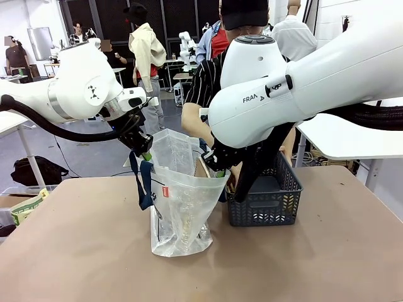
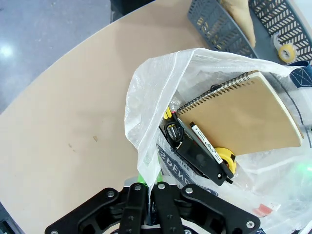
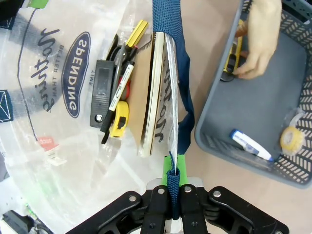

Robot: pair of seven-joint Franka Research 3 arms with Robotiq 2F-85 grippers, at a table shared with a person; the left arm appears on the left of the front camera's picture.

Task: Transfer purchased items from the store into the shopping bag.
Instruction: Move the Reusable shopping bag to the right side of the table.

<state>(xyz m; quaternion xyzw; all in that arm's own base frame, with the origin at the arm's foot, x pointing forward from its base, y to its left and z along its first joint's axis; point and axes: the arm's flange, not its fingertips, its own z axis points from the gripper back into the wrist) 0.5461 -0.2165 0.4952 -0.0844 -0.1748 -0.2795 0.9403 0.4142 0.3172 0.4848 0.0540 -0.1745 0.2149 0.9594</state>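
Counter [image 1: 75, 251] carrying the shopping bag [image 1: 186, 214], upright, mouth open. Store [image 1: 264, 211] just beside bag, robot's right. Notebook [image 2: 248, 112] inside bag. Person's hand [image 3: 261, 39] in store. Left fingers [image 2: 134, 209] clamp bag's rim; right fingers [image 3: 157, 207] clamp its navy strap [image 3: 168, 19].

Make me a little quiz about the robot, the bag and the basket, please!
1. True or false: the tan spiral-bound notebook lies inside the translucent white plastic shopping bag.
2. The right gripper is: A) wide open B) shut on the bag's navy blue strap handle C) holding the notebook.
3. Whose hand reaches into the dark grey lattice plastic basket?
Key: 1 true; 2 B; 3 the person's.
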